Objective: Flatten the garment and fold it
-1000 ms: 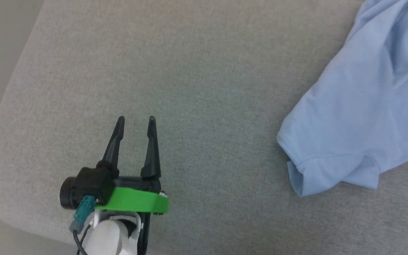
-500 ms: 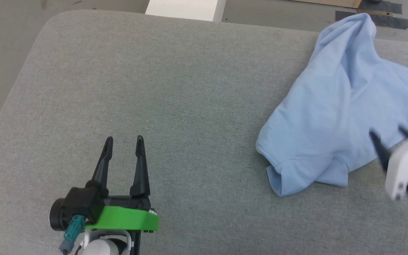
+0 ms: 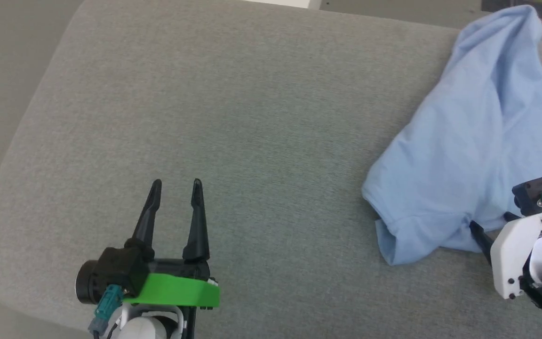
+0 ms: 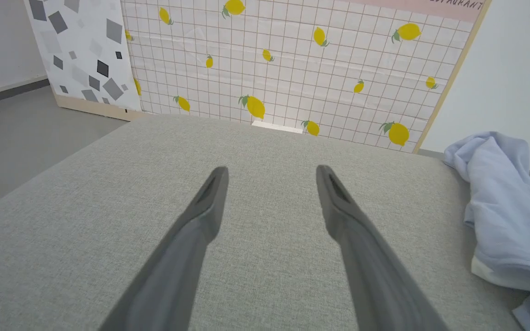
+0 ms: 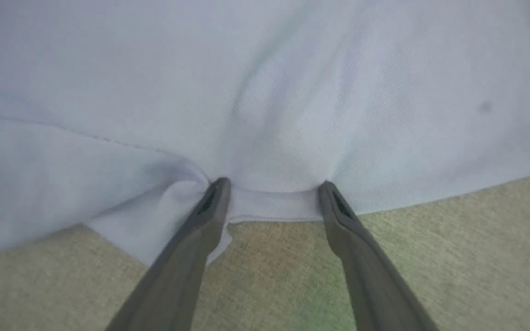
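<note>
The right gripper [image 5: 273,184] has reached the edge of the soft light blue shirt [image 3: 478,141], jaws spread wide, and should pinch just that edge.

— Light blue garment [image 3: 478,155], rumpled in a heap at the right side of the grey worktop [image 3: 252,117]!
— Short sleeve on the near side, hem curled under, and a ridge of cloth peaks at the far edge.

A: Where was the crumpled light blue knit shirt [image 3: 468,155]?
B: By the grey fabric pad's [image 3: 261,117] right edge, the dark-fingered right gripper [image 3: 490,225] parted at its near hem; the left gripper [image 3: 177,181] gaped near the front-left corner.
</note>
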Controlling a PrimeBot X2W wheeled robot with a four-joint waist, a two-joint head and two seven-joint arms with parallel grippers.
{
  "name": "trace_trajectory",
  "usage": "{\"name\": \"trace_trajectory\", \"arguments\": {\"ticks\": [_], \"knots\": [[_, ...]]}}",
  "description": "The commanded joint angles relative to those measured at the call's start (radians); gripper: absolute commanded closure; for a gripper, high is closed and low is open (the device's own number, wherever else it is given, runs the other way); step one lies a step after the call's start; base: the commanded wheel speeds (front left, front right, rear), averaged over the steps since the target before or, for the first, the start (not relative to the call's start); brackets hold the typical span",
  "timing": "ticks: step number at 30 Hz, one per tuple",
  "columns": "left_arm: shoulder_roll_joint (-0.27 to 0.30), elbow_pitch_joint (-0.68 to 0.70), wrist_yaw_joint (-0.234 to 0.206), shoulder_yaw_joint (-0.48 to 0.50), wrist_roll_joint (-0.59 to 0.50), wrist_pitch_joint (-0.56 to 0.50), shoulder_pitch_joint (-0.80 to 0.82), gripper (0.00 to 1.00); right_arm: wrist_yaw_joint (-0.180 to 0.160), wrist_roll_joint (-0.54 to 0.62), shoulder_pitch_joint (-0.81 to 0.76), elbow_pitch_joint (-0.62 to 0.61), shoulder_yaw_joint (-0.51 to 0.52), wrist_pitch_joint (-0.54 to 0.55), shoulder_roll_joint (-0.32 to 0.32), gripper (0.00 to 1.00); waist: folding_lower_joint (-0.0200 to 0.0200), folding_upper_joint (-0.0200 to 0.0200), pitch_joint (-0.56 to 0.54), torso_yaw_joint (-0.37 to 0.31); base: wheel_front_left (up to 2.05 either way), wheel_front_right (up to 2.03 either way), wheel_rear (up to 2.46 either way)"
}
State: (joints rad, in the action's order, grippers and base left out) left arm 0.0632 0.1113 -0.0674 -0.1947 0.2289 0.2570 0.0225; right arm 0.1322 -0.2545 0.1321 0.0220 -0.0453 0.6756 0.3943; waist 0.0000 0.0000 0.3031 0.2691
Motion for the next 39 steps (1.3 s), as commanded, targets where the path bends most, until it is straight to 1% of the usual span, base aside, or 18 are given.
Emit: {"name": "trace_trajectory", "arguments": {"ticks": [1, 2, 6, 11, 15, 18, 23, 26, 30, 31, 32, 36, 39], "knots": [[-0.003, -0.002, -0.007, 0.000, 0.001, 0.005, 0.009, 0.00, -0.002, 0.010, -0.018, 0.045, -0.011, 0.037, -0.008, 0.63, 0.0000, 0.0000, -0.009, 0.012, 0.00, 0.00, 0.00], [-0.004, -0.004, -0.009, 0.001, 0.002, 0.005, 0.006, 0.00, -0.002, 0.016, -0.019, 0.048, -0.013, 0.043, -0.008, 1.00, 0.0000, 0.0000, -0.016, 0.013, 0.00, 0.00, 0.00], [-0.002, -0.007, -0.014, 0.013, 0.002, 0.005, -0.014, 0.00, -0.002, 0.019, -0.022, 0.014, -0.004, 0.044, -0.008, 1.00, 0.0000, 0.0000, -0.053, 0.001, 0.00, 0.00, 0.00], [0.004, -0.007, -0.015, 0.023, 0.003, 0.005, -0.038, 0.00, -0.002, 0.007, 0.008, -0.085, 0.047, 0.040, 0.026, 1.00, 0.0000, 0.0000, -0.098, -0.032, 0.00, 0.00, 0.00], [0.006, -0.007, -0.015, 0.022, 0.004, 0.005, -0.047, 0.00, -0.002, -0.003, 0.028, -0.170, 0.139, 0.084, 0.074, 1.00, 0.0000, 0.0000, -0.115, -0.050, 0.00, 0.00, 0.00], [0.006, -0.004, -0.013, 0.018, 0.004, 0.005, -0.050, 0.00, -0.002, 0.002, 0.009, -0.197, 0.247, 0.128, 0.119, 1.00, 0.0000, 0.0000, -0.115, -0.054, 0.00, 0.00, 0.00], [0.007, -0.005, -0.011, 0.014, 0.005, 0.005, -0.059, 0.00, -0.002, 0.033, -0.099, -0.163, 0.403, 0.183, 0.162, 1.00, 0.0000, 0.0000, -0.106, -0.052, 0.00, 0.00, 0.00], [0.009, -0.004, -0.012, 0.013, 0.006, 0.005, -0.061, 0.00, -0.002, 0.076, -0.172, -0.109, 0.466, 0.176, 0.156, 1.00, 0.0000, 0.0000, -0.095, -0.050, 0.00, 0.00, 0.00], [0.013, -0.001, -0.013, 0.010, 0.005, 0.002, -0.055, 0.00, -0.002, 0.121, -0.207, -0.041, 0.483, 0.114, 0.120, 1.00, 0.0000, 0.0000, -0.083, -0.055, 0.00, 0.00, 0.00], [0.014, 0.001, -0.013, 0.009, 0.004, 0.000, -0.052, 0.00, -0.002, 0.131, -0.198, -0.032, 0.484, 0.086, 0.111, 0.75, 0.0000, 0.0000, -0.081, -0.058, 0.00, 0.00, 0.00], [0.015, 0.002, -0.014, 0.008, 0.002, -0.003, -0.047, 0.00, -0.002, 0.145, -0.187, -0.019, 0.480, 0.052, 0.100, 0.00, 0.0000, 0.0000, -0.079, -0.060, 0.00, 0.00, 0.00], [0.018, 0.005, -0.017, 0.006, 0.001, -0.010, -0.032, 0.00, -0.002, 0.164, -0.118, -0.009, 0.451, -0.053, 0.059, 0.00, 0.0000, 0.0000, -0.079, -0.071, 0.00, 0.00, 0.00], [0.023, 0.007, -0.021, 0.010, 0.002, -0.013, -0.032, 0.00, -0.002, 0.131, -0.061, -0.058, 0.404, -0.090, 0.027, 0.00, 0.0000, 0.0000, -0.090, -0.082, 0.00, 0.00, 0.00]]}}
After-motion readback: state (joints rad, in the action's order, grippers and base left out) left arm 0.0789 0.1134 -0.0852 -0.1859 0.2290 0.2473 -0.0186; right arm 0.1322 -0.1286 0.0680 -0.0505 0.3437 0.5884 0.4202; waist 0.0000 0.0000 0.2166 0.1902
